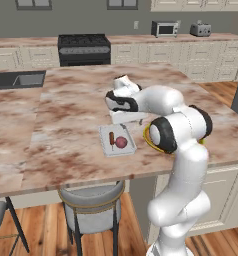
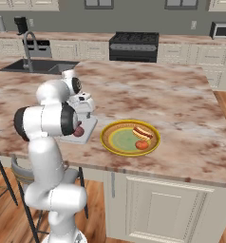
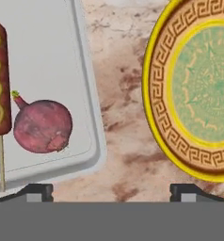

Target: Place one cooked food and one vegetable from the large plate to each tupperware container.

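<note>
A pale grey-white tupperware tray (image 3: 48, 56) holds a corn dog on a stick (image 3: 0, 89) and a dark red beet (image 3: 42, 126); the same tray (image 1: 105, 145) lies on the island. To its right sits the large yellow-rimmed plate (image 3: 156, 89), which carries a hot dog (image 2: 142, 132) and a tomato (image 2: 142, 144). My gripper (image 3: 111, 193) hangs open over the bare counter strip between tray and plate, nothing between its fingertips (image 3: 36, 192). The arm hides much of the plate in the left base view.
The marble island (image 1: 66, 110) stretches wide to the left and back. A sink (image 1: 21, 79) is set in its far left corner. A stool (image 1: 91, 205) stands under the near edge. Stove and cabinets line the back wall.
</note>
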Controlling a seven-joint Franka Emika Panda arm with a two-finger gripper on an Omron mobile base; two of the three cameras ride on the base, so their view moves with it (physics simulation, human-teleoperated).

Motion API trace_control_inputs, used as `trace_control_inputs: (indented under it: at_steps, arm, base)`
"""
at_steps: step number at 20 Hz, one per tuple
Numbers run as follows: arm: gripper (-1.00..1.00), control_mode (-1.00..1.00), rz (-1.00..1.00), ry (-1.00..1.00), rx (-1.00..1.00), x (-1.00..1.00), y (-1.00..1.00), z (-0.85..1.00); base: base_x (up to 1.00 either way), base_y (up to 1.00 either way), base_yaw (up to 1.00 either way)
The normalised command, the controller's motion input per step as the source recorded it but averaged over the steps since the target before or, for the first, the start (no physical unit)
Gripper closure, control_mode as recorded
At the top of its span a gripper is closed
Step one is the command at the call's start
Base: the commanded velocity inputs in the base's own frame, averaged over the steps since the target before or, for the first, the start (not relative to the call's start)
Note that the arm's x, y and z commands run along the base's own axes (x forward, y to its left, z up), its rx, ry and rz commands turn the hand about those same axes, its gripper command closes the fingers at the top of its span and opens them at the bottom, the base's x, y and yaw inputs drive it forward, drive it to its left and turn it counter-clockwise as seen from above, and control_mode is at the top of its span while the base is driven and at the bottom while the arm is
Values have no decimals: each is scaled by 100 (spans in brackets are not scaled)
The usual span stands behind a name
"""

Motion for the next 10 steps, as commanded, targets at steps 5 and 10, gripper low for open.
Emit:
trace_control_inputs:
  at_steps: [5, 10]
  arm:
    - [-100, -100, 0, -13, 0, -100, -100, 17]
    - [-100, -100, -6, -20, 0, -92, -100, 35]
  base:
    - [0, 0, 0]
    - [0, 0, 0]
